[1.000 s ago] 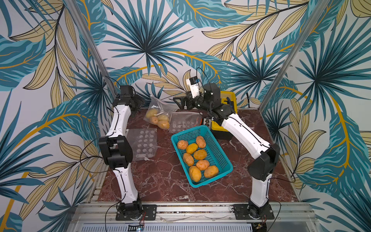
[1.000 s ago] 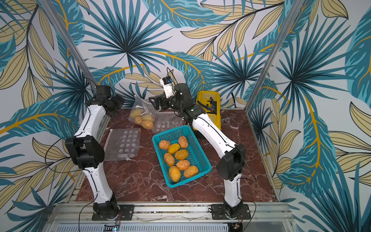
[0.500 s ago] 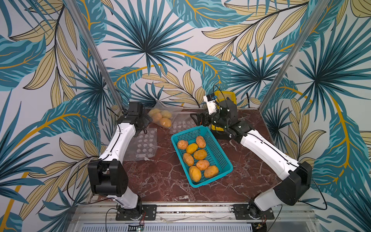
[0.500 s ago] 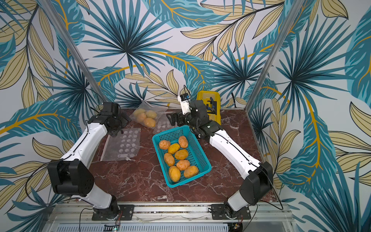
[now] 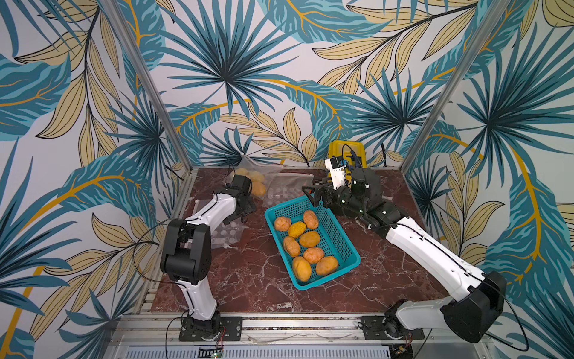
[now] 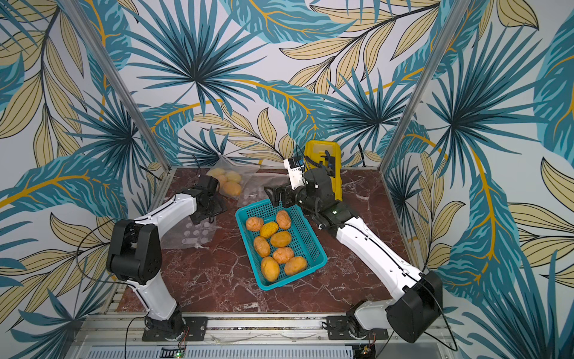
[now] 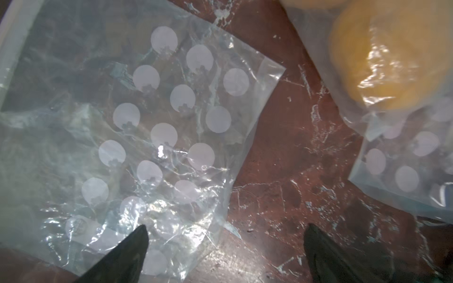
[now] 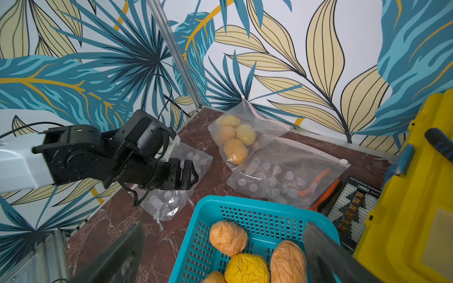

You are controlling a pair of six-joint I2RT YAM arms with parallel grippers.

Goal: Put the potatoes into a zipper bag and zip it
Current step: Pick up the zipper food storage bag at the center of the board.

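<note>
Your left gripper (image 7: 225,247): jaws wide apart, empty, low over edge of flat dotted zipper bag (image 7: 159,127), left of centre in both top views. Your right gripper (image 8: 224,230): jaws spread, holding nothing, above far end of teal basket (image 5: 337,236). Eight potatoes (image 5: 306,241) lie in basket, frame centre. More sit inside second bag (image 8: 245,137), upper centre.

Front strip of table (image 5: 254,279) is bare marble, open across its width. Teal basket (image 5: 338,236) sits mid-table; its walls block low sideways passes (top open). A clear marble lane runs between the basket and the dotted zipper bag (image 5: 228,237). The back edge is crowded with the filled bag (image 5: 257,183), flat bag (image 5: 289,189) and yellow case (image 5: 348,149).
</note>
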